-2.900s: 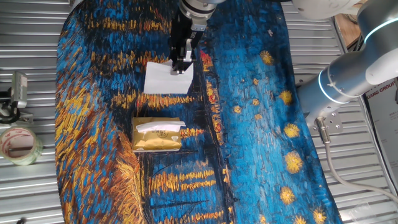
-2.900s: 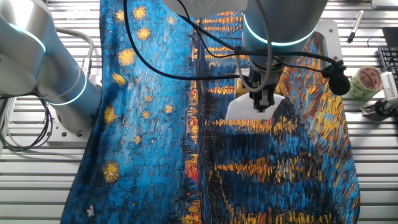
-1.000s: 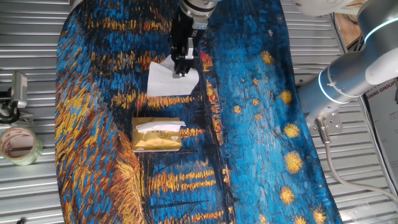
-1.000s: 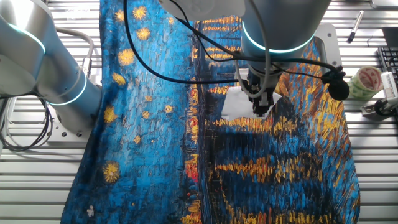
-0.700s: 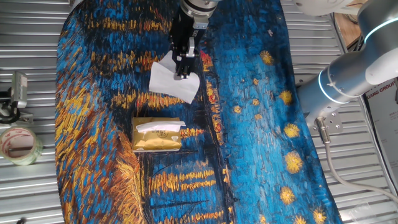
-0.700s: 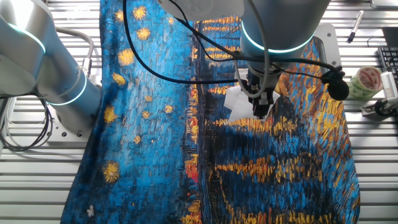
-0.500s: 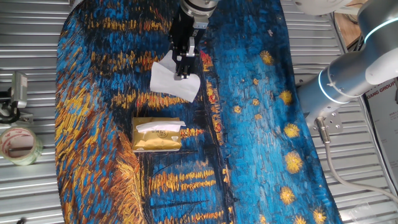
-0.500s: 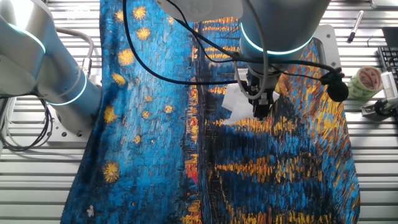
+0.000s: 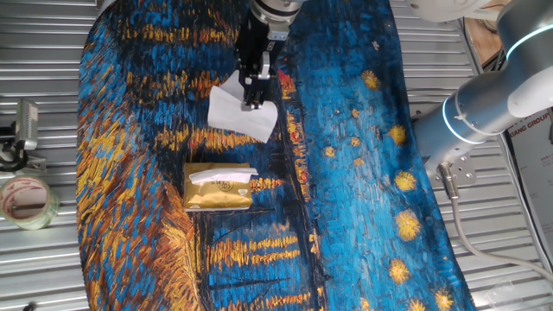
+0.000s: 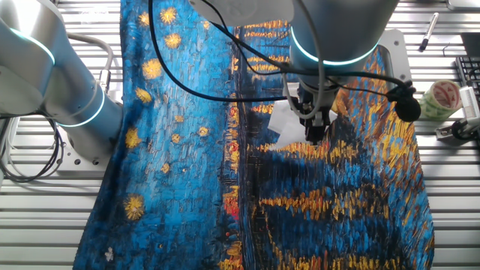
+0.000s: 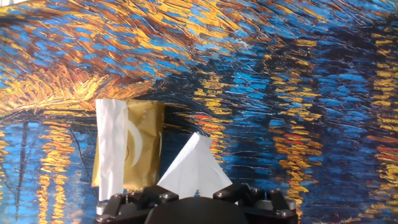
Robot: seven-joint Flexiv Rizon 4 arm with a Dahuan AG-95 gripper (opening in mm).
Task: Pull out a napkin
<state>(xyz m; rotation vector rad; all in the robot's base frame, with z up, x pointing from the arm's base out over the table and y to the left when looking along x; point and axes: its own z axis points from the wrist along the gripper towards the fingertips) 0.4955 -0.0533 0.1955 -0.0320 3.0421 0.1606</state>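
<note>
1. Lying at centre-left of one fixed view, the gold tissue packet (image 9: 218,187) shows a white tissue (image 9: 223,175) poking from its slot.
2. Above it, the gripper (image 9: 251,101) pinches the napkin (image 9: 243,117), which hangs crumpled over the painted cloth (image 9: 363,173).
3. A tape roll (image 9: 26,201) sits at the left edge, well apart.

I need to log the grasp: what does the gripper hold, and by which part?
The gripper holds the white napkin, pinched near its middle, so the sheet droops around the fingers.
</note>
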